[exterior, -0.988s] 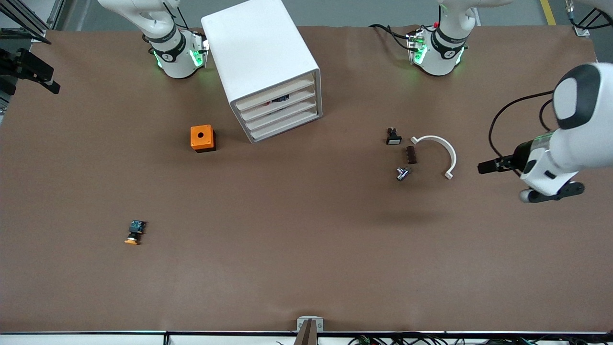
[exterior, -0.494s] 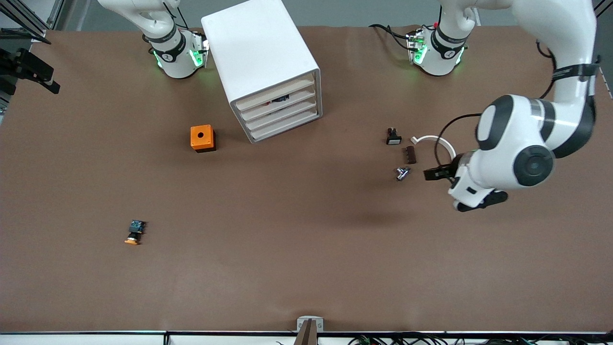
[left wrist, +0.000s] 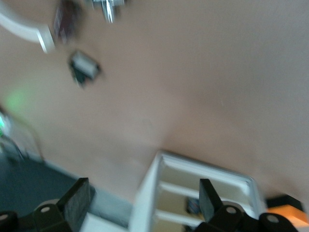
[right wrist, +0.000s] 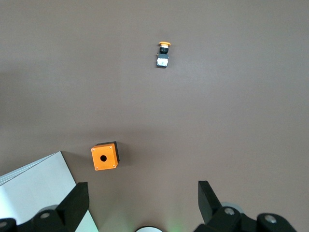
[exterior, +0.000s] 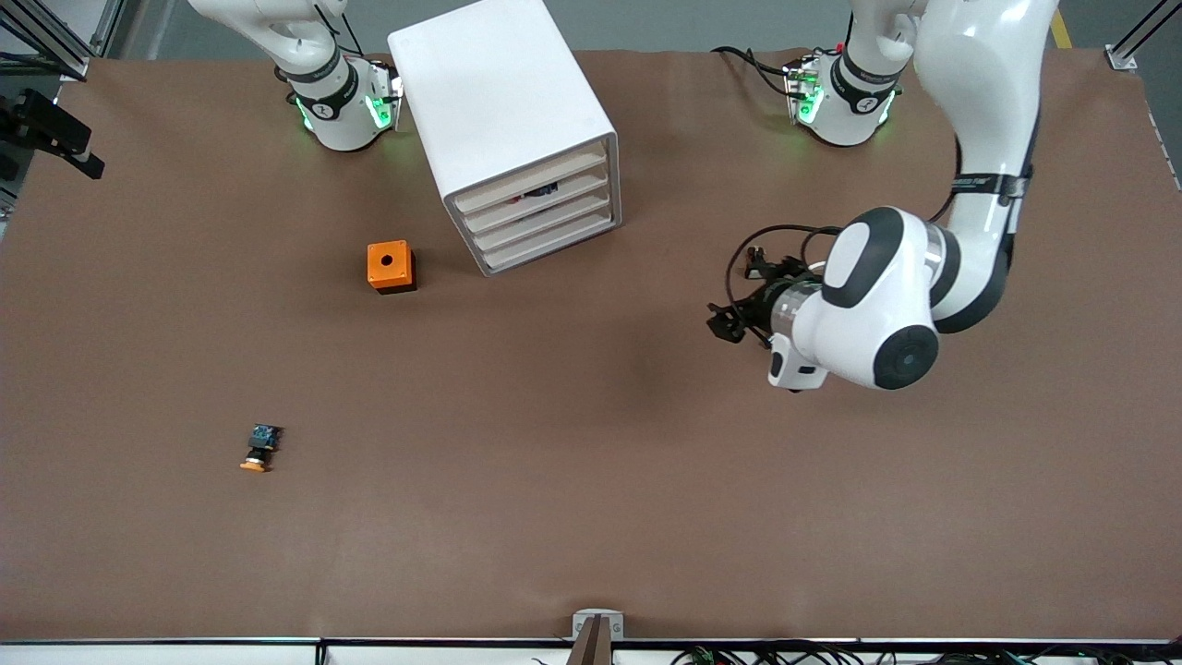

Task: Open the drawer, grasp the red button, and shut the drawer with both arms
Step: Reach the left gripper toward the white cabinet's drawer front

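White cabinet [exterior: 503,111] on the brown table [exterior: 591,517], just beside the right arm's base, front turned toward the left arm's end. Holds 4 shallow stacked trays, all pushed in. Above the front of the 2nd drawer [exterior: 540,203] from the top, shows a small dark thing [exterior: 540,192], too small to tell whether it is the button.

Just beside the cabinet, nearer the front camera: orange box [exterior: 391,266] with a round hole. Well apart from the cabinet, nearer the camera again: orange-capped button [exterior: 259,450].

Left gripper [exterior: 725,323] up over the table, off from the cabinet's front toward the left arm's end, fingers [left wrist: 77,203] spread wide apart, clamped on nothing. Below it in the left wrist view: black button with a white face [left wrist: 84,67], white arc [left wrist: 24,29], brown piece [left wrist: 65,21], metal piece [left wrist: 108,7].

Right gripper [right wrist: 142,203] high in the air, waiting, fingers likewise apart and empty, looking down on the cabinet's corner and the orange box.
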`<state>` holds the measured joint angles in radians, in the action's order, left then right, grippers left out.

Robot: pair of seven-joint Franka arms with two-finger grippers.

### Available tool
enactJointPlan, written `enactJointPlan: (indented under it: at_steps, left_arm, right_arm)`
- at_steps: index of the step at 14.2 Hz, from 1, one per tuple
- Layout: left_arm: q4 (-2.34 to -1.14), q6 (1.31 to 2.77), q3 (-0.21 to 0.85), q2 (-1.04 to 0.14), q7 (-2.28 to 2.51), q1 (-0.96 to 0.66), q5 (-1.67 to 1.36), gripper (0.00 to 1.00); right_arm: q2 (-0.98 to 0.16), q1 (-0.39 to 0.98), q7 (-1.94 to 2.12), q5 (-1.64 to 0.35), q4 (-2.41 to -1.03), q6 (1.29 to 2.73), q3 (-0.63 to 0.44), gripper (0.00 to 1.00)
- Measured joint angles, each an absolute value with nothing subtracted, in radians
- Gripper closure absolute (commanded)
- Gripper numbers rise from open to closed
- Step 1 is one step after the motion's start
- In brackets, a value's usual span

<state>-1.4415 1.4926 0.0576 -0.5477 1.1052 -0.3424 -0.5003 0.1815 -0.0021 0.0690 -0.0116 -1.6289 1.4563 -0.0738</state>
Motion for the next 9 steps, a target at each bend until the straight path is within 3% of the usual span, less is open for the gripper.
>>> enactJointPlan:
  at_steps: [9]
  left_arm:
    - [-1.400,1.470,0.070,-0.737,1.791,-0.469,-0.732,0.00]
  right_arm:
    - [0.014,-0.008,0.069,0.007,-1.620,1.478,-0.076,0.00]
